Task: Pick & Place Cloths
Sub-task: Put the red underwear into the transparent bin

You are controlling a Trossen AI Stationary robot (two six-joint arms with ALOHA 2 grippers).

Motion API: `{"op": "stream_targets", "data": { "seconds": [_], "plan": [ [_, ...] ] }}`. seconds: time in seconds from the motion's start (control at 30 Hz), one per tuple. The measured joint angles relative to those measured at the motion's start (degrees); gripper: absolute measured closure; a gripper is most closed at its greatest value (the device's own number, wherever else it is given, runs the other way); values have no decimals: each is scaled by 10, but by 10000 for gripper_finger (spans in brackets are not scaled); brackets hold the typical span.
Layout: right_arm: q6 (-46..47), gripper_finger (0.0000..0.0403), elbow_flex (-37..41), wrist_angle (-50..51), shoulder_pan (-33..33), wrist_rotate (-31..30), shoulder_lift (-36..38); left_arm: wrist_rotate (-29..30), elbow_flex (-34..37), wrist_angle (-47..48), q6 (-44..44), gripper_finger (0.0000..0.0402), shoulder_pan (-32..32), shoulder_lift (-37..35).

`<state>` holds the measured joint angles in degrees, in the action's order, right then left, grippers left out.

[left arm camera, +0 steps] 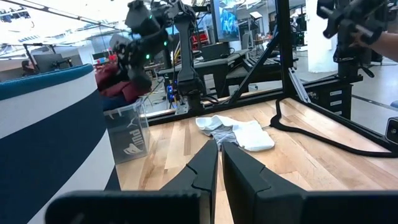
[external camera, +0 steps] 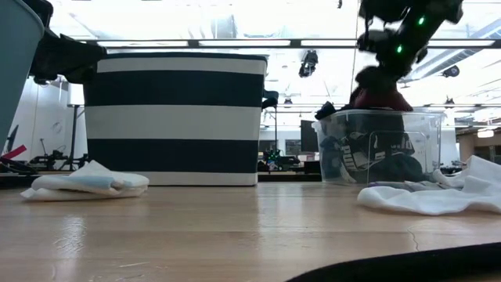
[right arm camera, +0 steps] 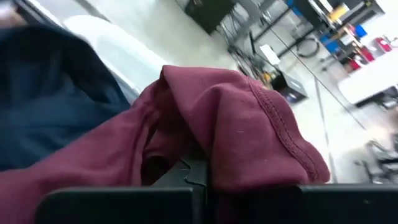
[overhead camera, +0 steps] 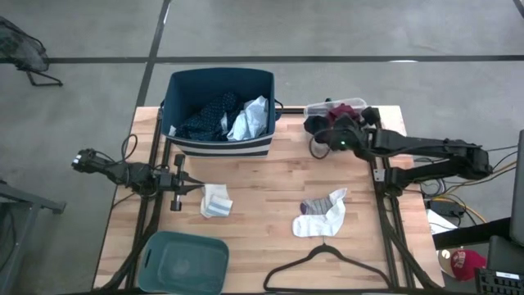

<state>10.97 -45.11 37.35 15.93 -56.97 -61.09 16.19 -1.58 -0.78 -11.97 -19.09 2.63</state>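
My right gripper [overhead camera: 334, 133] hovers over the clear tub [external camera: 376, 149] at the far right, shut on a maroon piece [right arm camera: 236, 124]. Dark cloths [external camera: 391, 168] fill that tub. The navy-and-white striped tub [overhead camera: 219, 115] at the far middle holds a dark patterned piece [overhead camera: 209, 115] and a light blue-grey shirt [overhead camera: 250, 121]. A white and grey sock pair [overhead camera: 321, 215] lies flat on the table. A small folded white cloth [overhead camera: 216, 201] lies near my left gripper [overhead camera: 196, 187], which is shut, level and holds nothing. My right gripper pinches a bunched fold of the maroon piece [right arm camera: 214, 158] between its two fingers. The cloth drapes over the fingertips and hides them. The fingers slant downward from the table's right side. The cloth hangs slack below them, its lower part [external camera: 380, 92] at the clear tub's rim.
A thin black hanger [overhead camera: 327, 264] lies at the near edge on the right. A teal tub [overhead camera: 184, 262] stands at the near left corner. Bare wood shows between the striped tub and the socks.
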Motion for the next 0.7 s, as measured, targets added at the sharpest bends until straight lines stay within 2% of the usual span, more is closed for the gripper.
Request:
{"op": "stream_targets", "data": {
  "seconds": [0.2, 0.37, 0.7],
  "plan": [
    [13, 391, 5, -2, 43, 3, -63, 0, 0, 0, 0, 371, 0, 0],
    [17, 380, 0, -8, 57, 2, -99, 0, 0, 0, 0, 371, 0, 0],
    [13, 353, -13, 8, 57, 7, -62, 0, 0, 0, 0, 371, 0, 0]
  ]
}}
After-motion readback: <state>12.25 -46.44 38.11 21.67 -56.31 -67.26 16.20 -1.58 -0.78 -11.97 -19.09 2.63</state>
